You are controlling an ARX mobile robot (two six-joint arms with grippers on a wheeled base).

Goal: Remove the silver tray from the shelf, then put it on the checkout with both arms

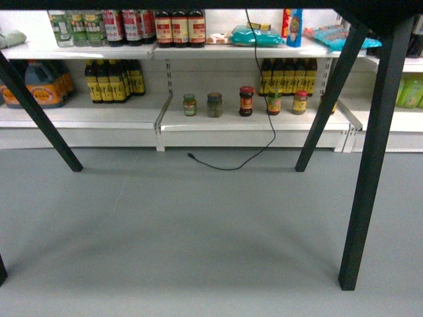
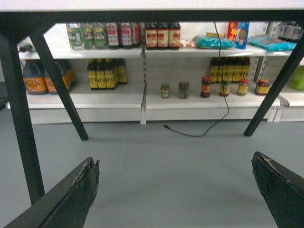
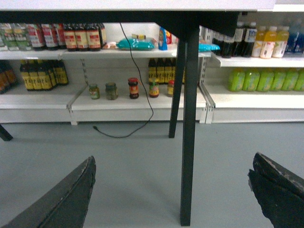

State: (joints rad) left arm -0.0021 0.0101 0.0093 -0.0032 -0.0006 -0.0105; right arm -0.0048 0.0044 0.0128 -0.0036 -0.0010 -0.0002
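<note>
the left tool [image 2: 175, 190] hangs low over the grey floor [image 2: 161, 171], its two dark fingers [image 2: 71, 197] spread wide apart at the bottom corners of the left wrist view, with nothing between them. the right tool [image 3: 171, 190] is spread the same way, its fingers [image 3: 278, 187] far apart and holding nothing.

beyond both tools stand the thin black angled legs [image 2: 21, 123] of the checkout [image 2: 152, 4], whose white bench top runs along the upper edge of each wrist view, seen from below. in the right wrist view one upright leg [image 3: 189, 118] stands just ahead of the tool. a black cable [image 1: 261, 92] hangs down from the bench edge and its end lies on the floor.

behind the legs runs the shelf [image 1: 244, 122], white boards with a pale front lip. small jars [image 1: 246, 101] stand on the lower board, dark sauce bottles [image 1: 115, 80] to their left, and more bottles [image 1: 178, 26] on the board above. green and yellow drink bottles [image 3: 261, 78] fill the racking to the right.

the silver tray shows in none of the views, so i cannot tell where it is.
</note>
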